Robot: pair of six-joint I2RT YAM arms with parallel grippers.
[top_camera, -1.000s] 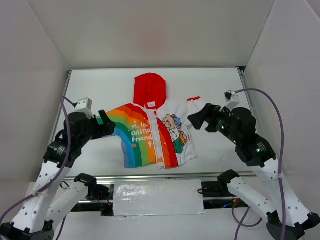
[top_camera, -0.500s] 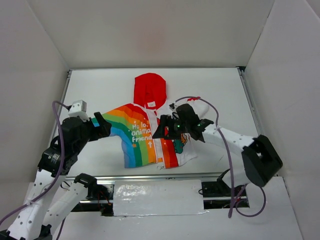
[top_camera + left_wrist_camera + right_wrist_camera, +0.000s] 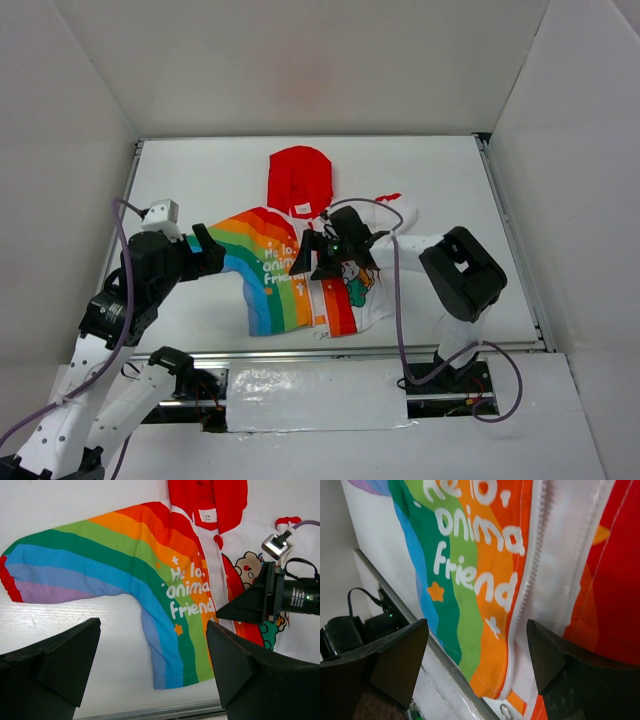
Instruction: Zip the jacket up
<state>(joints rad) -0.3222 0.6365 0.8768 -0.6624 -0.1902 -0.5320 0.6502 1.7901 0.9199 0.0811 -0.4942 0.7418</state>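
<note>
Top external view: a small child's hooded jacket (image 3: 285, 290), one half rainbow-striped and the other white with cartoon animals, lies flat, front up, in the middle of the white bench (image 3: 200, 170). Its red hood (image 3: 300, 180) points away from the arm bases, which presents the white front zipper (image 3: 318, 295) to both arms. The right tool (image 3: 300, 262) reaches across the animal half and sits over the zipper line, probably to find the slider. The left tool (image 3: 212, 252) hovers by the rainbow sleeve, held clear of the cloth. White lettering (image 3: 280, 262) crosses the rainbow chest. Left wrist view: the left tool's fingers are spread wide above the bench and hold nothing, with the sleeve and the rainbow half lying ahead of them. The lettering reads roughly "He lo.", "anima", "friend", the line ends being cut off at the zipper edge. A white neck label (image 3: 207, 515) bears a mark too small to read, as does the print on the right arm's black body. Right wrist view: the right tool's fingers stand apart over the zipper teeth, touching no cloth that can be seen. A small metal ring (image 3: 506, 711) shows at the hem, so the zipper appears undone along the stretch in view. The same lettering appears here, tilted.
</note>
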